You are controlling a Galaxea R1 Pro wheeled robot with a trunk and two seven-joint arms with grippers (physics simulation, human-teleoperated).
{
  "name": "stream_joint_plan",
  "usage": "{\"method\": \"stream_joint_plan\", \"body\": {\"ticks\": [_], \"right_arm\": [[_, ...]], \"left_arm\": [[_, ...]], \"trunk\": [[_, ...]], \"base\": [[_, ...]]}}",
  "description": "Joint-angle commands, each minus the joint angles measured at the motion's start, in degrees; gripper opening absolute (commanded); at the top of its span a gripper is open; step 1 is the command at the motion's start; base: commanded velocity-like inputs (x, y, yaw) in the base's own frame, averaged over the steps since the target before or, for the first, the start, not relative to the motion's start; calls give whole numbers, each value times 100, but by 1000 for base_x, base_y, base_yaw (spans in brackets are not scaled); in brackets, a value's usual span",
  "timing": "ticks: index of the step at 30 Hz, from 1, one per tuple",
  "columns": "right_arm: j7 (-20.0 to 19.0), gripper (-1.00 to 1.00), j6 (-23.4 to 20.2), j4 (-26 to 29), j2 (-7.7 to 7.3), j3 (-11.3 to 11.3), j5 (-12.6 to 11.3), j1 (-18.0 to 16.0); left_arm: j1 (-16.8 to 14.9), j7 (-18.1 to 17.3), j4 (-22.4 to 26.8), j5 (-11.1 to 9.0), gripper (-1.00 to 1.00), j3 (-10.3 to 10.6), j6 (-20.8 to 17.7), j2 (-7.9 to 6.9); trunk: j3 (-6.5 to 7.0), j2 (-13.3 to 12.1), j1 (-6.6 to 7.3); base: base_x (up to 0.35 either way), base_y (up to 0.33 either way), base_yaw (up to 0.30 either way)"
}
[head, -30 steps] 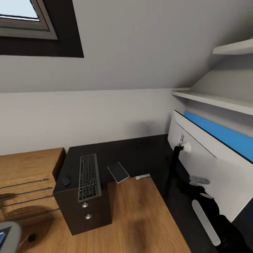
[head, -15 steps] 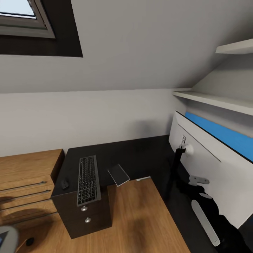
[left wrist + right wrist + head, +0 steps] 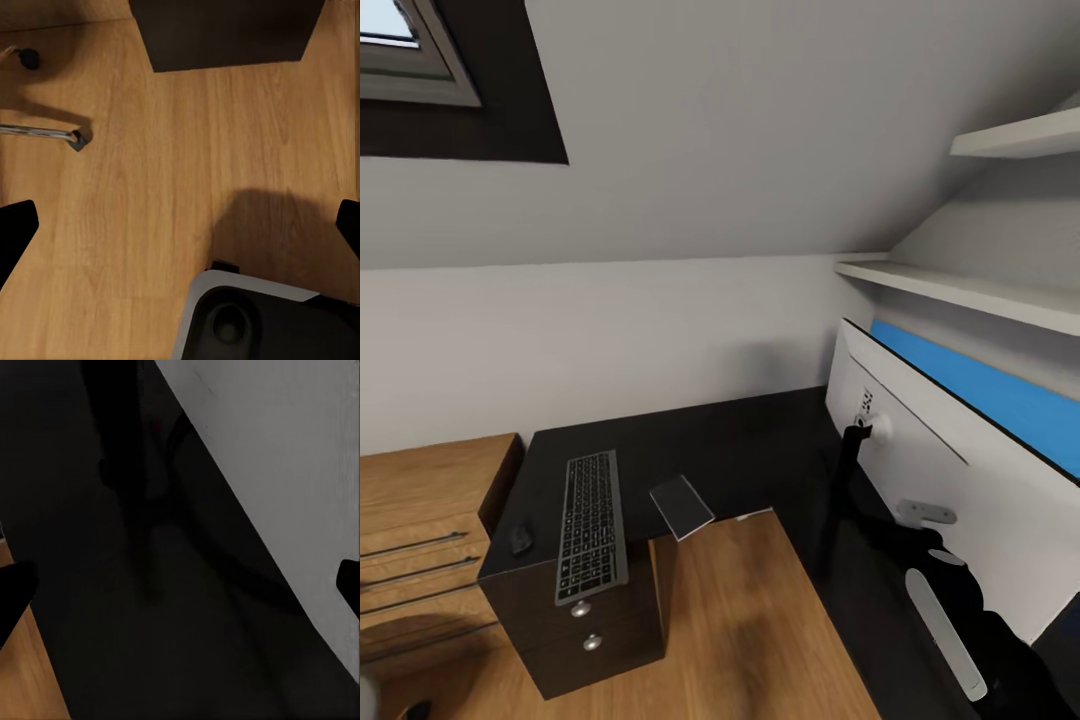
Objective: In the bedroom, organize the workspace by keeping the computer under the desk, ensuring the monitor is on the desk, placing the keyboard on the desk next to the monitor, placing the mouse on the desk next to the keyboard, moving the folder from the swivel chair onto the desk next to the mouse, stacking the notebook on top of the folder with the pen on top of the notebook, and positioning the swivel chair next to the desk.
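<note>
Step in hand, as judged: monitor placement. The monitor [image 3: 950, 480] stands on the table [image 3: 760, 440] at 3 o'clock, back toward the camera. Both arms' jaws stand apart. Count: one keyboard [image 3: 588, 525] at 8 o'clock, one mouse [image 3: 520, 541] just beside it, one monitor. Next move probably calls for turning the screen; folder location undetermined.

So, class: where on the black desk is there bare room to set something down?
The desk is bare between the keyboard and the monitor, along the wall. The drawer end is crowded by the keyboard and mouse.
</note>
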State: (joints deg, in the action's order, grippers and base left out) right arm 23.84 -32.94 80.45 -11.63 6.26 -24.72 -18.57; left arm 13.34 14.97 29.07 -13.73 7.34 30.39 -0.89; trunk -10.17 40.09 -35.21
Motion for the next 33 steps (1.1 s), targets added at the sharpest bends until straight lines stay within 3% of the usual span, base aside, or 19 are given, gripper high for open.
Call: {"method": "stream_joint_plan", "body": {"ticks": [1,33], "right_arm": [[59,100,-11,6,-6,17,-57,-6],[73,100,-11,20,-15,-2,-59,-6]], "left_arm": [[2,35,11,-50,100,49,11,-8],[2,40,-15,-43,100,44,20,-8]], "trunk": [[-3,7,-2],[165,7,-2]], "base": [[4,-3,-191],[0,0,-207]]}}
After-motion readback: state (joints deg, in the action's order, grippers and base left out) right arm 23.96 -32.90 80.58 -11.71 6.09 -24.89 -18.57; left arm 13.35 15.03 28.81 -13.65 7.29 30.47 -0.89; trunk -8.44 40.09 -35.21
